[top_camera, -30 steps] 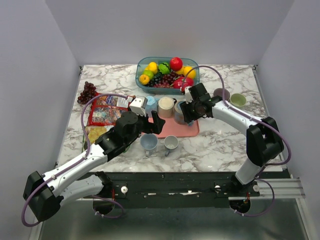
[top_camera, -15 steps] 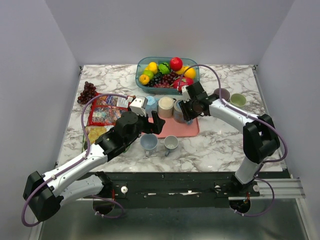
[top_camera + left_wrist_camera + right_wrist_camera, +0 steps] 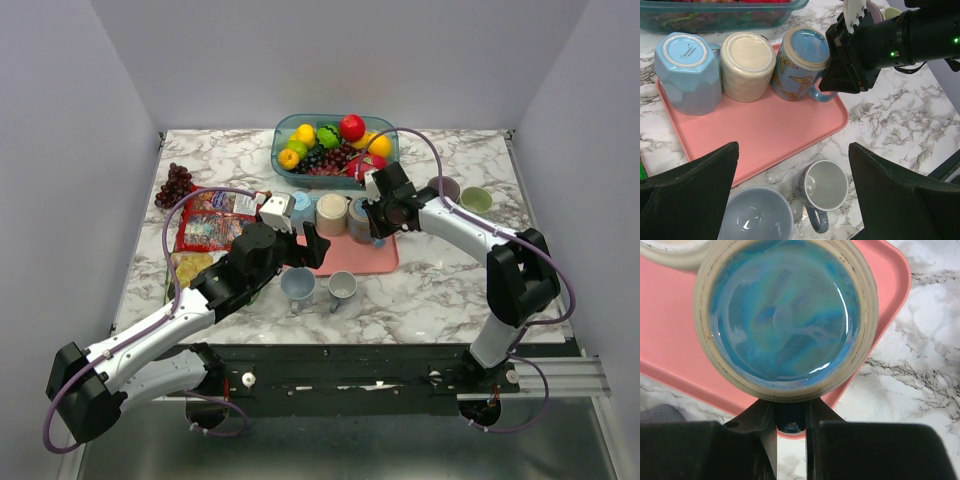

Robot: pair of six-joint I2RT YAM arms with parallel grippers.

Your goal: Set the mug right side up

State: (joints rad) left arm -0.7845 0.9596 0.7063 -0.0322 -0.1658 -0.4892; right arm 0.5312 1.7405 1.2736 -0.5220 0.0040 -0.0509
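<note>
The blue butterfly-patterned mug [image 3: 800,62] stands bottom up and slightly tilted at the right end of the pink tray [image 3: 765,125]. Its glazed base fills the right wrist view [image 3: 785,315]. My right gripper [image 3: 790,425] is shut on the mug's handle [image 3: 790,421], which shows dark between the fingers [image 3: 764,427]. In the top view this gripper [image 3: 370,222] is at the mug [image 3: 357,222]. My left gripper [image 3: 795,185] is open and empty, hovering over the tray's near edge [image 3: 310,250].
A light blue mug [image 3: 687,70] and a cream mug [image 3: 747,65] stand bottom up on the tray. An upright small mug [image 3: 822,187] and a grey-blue cup [image 3: 755,217] stand on the marble. A fruit container [image 3: 335,145], grapes [image 3: 175,185], snack packets [image 3: 210,225] and two small cups [image 3: 460,193] lie farther off.
My right gripper has shifted slightly toward the far side while holding the mug's handle. The left arm has not moved.
</note>
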